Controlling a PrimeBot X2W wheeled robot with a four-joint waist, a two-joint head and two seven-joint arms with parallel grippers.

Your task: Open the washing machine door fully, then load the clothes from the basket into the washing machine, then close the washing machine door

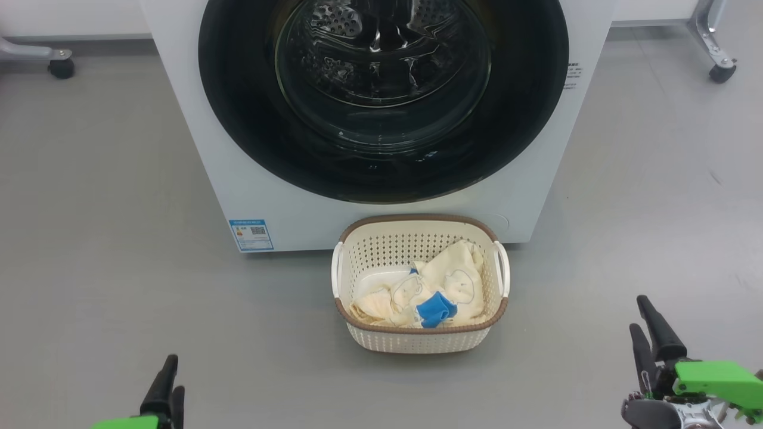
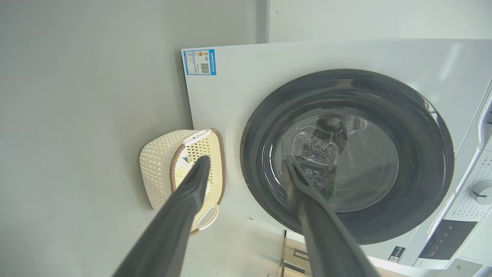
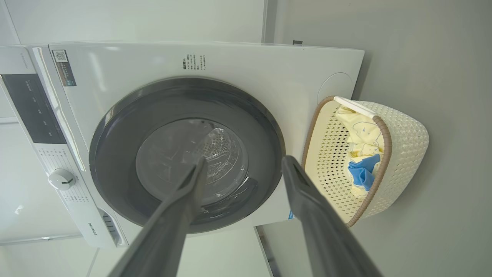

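Observation:
The white washing machine (image 1: 250,202) stands straight ahead, and its round black-rimmed door (image 1: 238,89) lies flat against its front, with the steel drum visible through the glass. On the floor just before it sits the cream basket (image 1: 417,341) holding the pale yellow clothes (image 1: 441,286) with a blue patch. My left gripper (image 1: 174,375) is low at the left and my right gripper (image 1: 638,313) low at the right, both well back from the basket. Both are open and hold nothing. The left wrist view shows its spread gripper (image 2: 246,159), and the right wrist view shows the same (image 3: 245,159).
Grey floor surrounds the machine and basket. Caster wheels of metal frames stand at the far left (image 1: 61,67) and far right (image 1: 721,72). A blue label (image 1: 251,235) marks the machine's lower left corner. The control panel's dial (image 3: 61,179) is above the door.

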